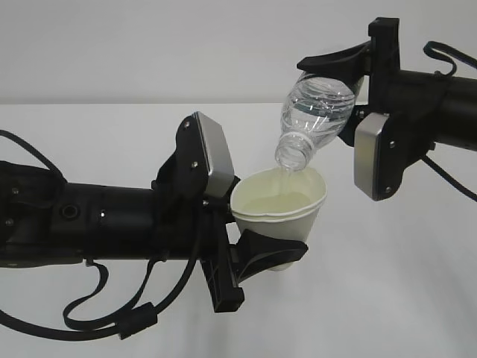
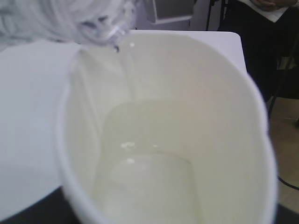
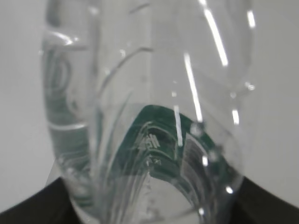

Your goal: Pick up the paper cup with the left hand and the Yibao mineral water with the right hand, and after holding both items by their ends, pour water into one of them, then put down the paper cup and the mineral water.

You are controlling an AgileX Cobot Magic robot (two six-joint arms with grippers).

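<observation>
Between our left fingers (image 1: 257, 253) sits the paper cup (image 1: 282, 205), clamped near its lower end and held upright above the white table (image 1: 387, 283); its rim looks squeezed slightly out of round. From the left wrist view, the cup's (image 2: 187, 140) cream inside is about half full of water, with a thin stream running down the far wall. Our right fingers (image 1: 339, 63) grip the Yibao mineral water (image 1: 313, 119) by its base end, tilting it neck-down so the open mouth hangs just over the cup's rim. Close up in the right wrist view, the clear ribbed bottle (image 3: 149, 116) fills the frame, its dark green label seen through the plastic. Behind both arms stands a plain pale wall (image 1: 149, 45).
</observation>
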